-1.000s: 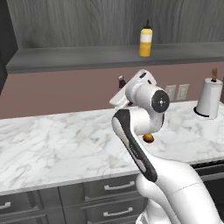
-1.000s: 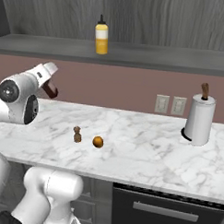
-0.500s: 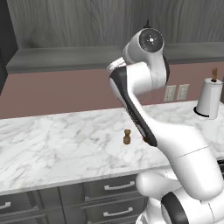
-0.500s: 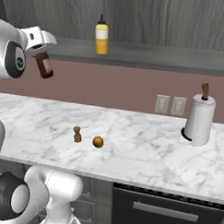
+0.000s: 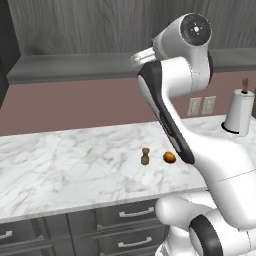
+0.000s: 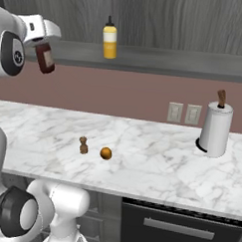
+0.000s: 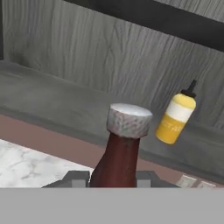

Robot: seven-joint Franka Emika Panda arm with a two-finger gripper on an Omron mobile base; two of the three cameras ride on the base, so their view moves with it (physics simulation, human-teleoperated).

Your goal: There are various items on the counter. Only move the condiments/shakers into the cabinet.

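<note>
White marble counter (image 6: 141, 159), wooden shaker (image 6: 83, 145), orange fruit (image 6: 106, 153), paper towel roll (image 6: 215, 129), shelf ledge (image 6: 160, 62), yellow squeeze bottle (image 6: 109, 39)

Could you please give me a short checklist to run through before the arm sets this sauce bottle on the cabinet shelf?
1. Hand shut on the sauce bottle: ok.
2. Bottle roughly upright in the grip, cap on: ok.
3. Bottle raised to about the level of the shelf ledge: ok.
4. Bare ledge left of the yellow squeeze bottle for a landing spot: ok.
5. Bottle base clear of the ledge's front edge: cannot tell.
6. Shaker and orange fruit on the counter, out of the path: ok.
</note>
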